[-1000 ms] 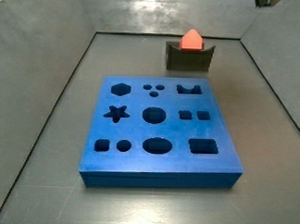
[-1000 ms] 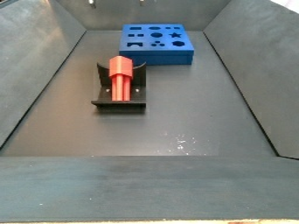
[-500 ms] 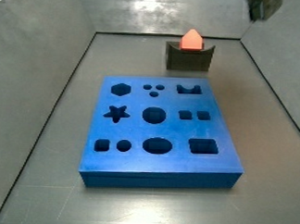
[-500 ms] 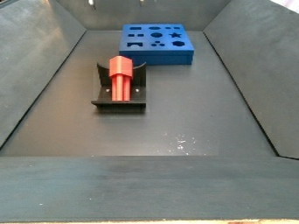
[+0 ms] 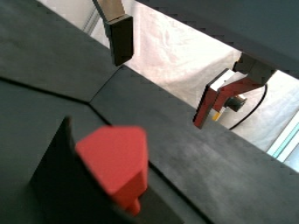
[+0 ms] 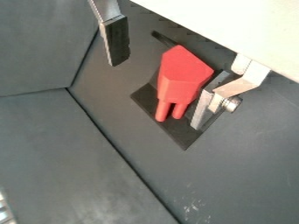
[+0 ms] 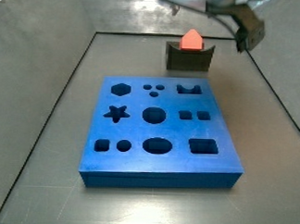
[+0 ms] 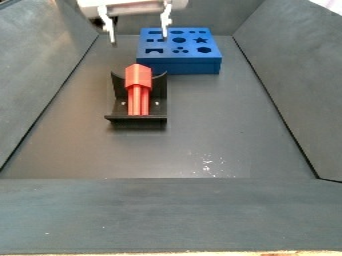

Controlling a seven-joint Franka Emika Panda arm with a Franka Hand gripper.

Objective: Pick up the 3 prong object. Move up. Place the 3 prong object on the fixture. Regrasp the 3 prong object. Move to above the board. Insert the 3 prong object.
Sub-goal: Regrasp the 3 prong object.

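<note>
We see that our gripper (image 8: 135,22) has come back into the scene: in the frames a second and half a second ago it was just fingertips at the top edge of one side view and only a dark sliver at the upper corner of the other, and now it hangs above and a little behind the fixture (image 8: 135,108). Its fingers (image 6: 114,39) stand well apart with nothing between them, one on each side of the 3 prong object (image 6: 179,80) as a wrist view looks down on it. The 3 prong object lies in the fixture's notch, prongs pointing toward the open end, and we judge it has not shifted from where it lay before. The board (image 7: 160,132) sits well apart from the fixture, in the same place as earlier, and none of its cut-outs holds a piece. We read this as the placing step done and the regrasp about to begin: the gripper is roughly lined up over the piece but not yet low enough to close on it. In the side view from behind the board, the arm (image 7: 200,4) reaches in from the top edge, near the fixture.
</note>
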